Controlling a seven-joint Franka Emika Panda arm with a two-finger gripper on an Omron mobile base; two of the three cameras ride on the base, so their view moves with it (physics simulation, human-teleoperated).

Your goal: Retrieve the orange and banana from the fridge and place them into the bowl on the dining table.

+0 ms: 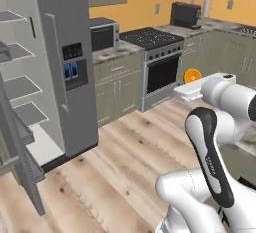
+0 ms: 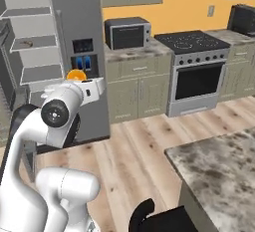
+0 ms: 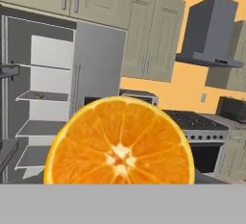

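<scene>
Can't actually make out the fingers, so no telling how they sit, but judging by how the orange (image 3: 120,143) hogs the lower middle of the hand view, cut face straight at the lens, pretty surely pinched on it. Riding along at the end of the gripper (image 1: 189,79), peeking out as a bright sliver at mid right of the left base view, and just above the white wrist at mid left of the right base view (image 2: 76,75).

Moving outward: arm folded up high, hand held well above the wooden floor, away from the fridge (image 1: 60,72), which stands at the left of the left base view with one door swung wide and grey shelves showing. Something small and dark lying on an upper shelf at upper left of the right base view (image 2: 30,42), maybe the banana, too tiny to call.

So, step in hand looks like the carry: orange out of the fridge, not yet delivered. A marbled counter (image 2: 219,171) sitting at the lower right of the right base view, likely the dining table. No sight of the bowl on the visible bit.

Next up, by my guess: swing or drive toward that counter, find the bowl, lower over it, let go gently. Then back for the banana.
</scene>
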